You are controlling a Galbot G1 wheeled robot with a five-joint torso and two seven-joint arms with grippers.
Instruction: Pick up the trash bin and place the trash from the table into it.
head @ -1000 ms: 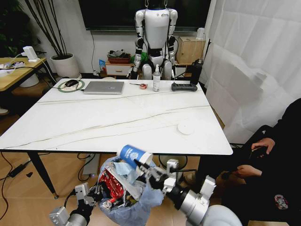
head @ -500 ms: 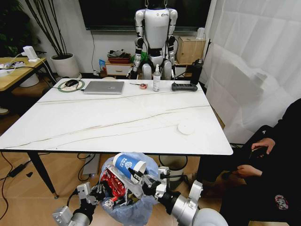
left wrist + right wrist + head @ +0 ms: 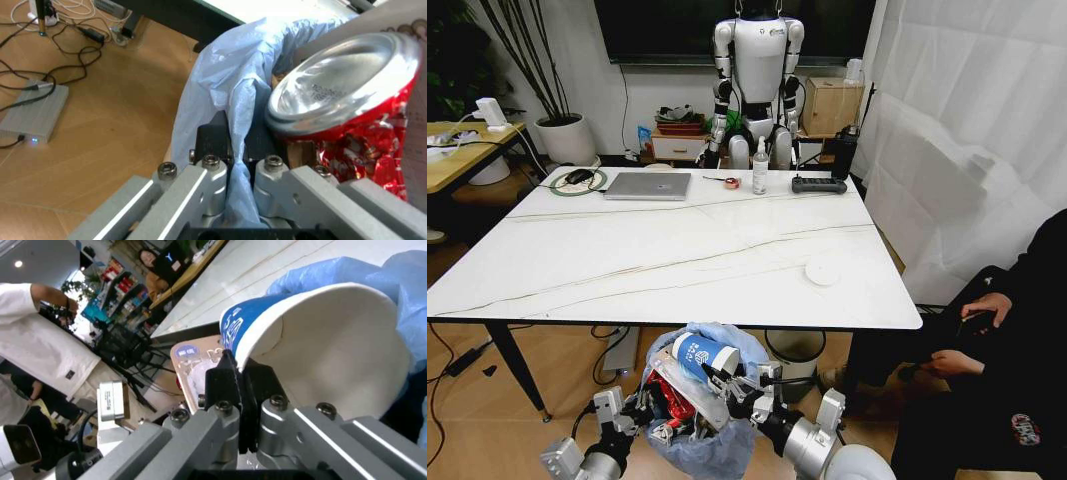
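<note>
White marble bench (image 3: 667, 250) fills your frame's middle, a white lid (image 3: 822, 272) at its right. Lower centre, the trash bin (image 3: 717, 445) hangs from your left hand (image 3: 632, 410), pinching its liner. Right hand (image 3: 727, 385) pinches the paper cup (image 3: 699, 355) over it.

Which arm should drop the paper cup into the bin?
Right. The right claw is shut on the paper cup's rim, directly over the trash bin. The left claw is shut on the bin's bag edge, supporting it.
</note>
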